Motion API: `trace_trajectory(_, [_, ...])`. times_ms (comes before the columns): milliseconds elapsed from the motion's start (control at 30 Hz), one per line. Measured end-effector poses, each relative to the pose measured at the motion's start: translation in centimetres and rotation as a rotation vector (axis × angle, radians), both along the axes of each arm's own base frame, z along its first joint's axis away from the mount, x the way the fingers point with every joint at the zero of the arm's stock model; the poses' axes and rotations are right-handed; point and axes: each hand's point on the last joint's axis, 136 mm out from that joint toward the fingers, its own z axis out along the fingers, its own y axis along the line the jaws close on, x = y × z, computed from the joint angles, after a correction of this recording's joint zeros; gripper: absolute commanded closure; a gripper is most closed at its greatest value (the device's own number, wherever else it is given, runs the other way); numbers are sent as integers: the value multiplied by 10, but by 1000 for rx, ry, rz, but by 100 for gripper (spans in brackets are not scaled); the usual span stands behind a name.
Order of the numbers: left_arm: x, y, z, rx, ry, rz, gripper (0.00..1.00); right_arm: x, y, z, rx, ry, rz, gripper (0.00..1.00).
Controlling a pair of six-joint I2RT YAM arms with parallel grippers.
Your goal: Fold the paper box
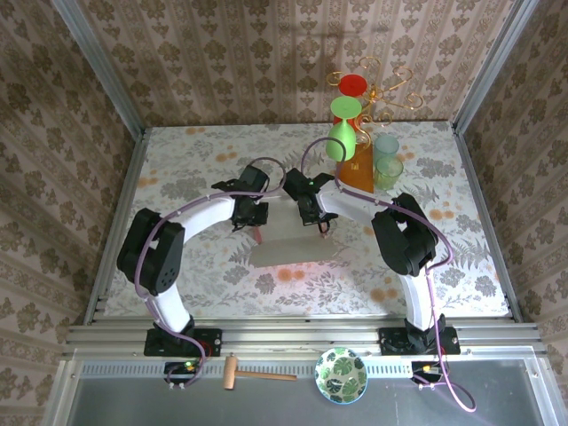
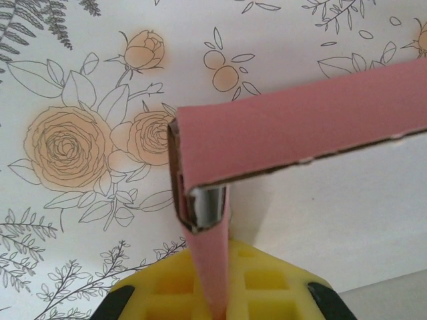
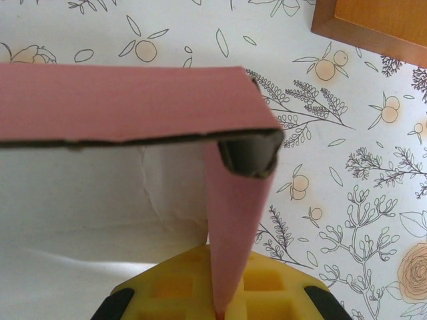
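Both end walls of the paper box look folded up, mid-bench, with the left tool and right tool each pinching one tight, so I'd guess the lid's what's left.

Surface: white cloth printed with grey leaves and orange roses, lying flat.
Walls: beige-brown damask wallpaper, rising behind, left and right of the surface.
Posts: slanting aluminium profiles meeting the surface's two far corners.
Rail: silver metal strip along the surface's near edge.
Ledge: dull grey panel below the surface's near edge.
Light: even and soft over the surface.
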Motion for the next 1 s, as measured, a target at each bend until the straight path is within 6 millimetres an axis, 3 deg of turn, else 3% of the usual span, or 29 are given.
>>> trace_trajectory(300, [2, 2, -1, 103, -32, 65, 100, -2, 0, 1, 11, -2, -35, 100])
trace_trajectory(1000, [7, 1, -3, 119, -28, 99, 99, -6, 3, -1, 44, 18, -66, 100])
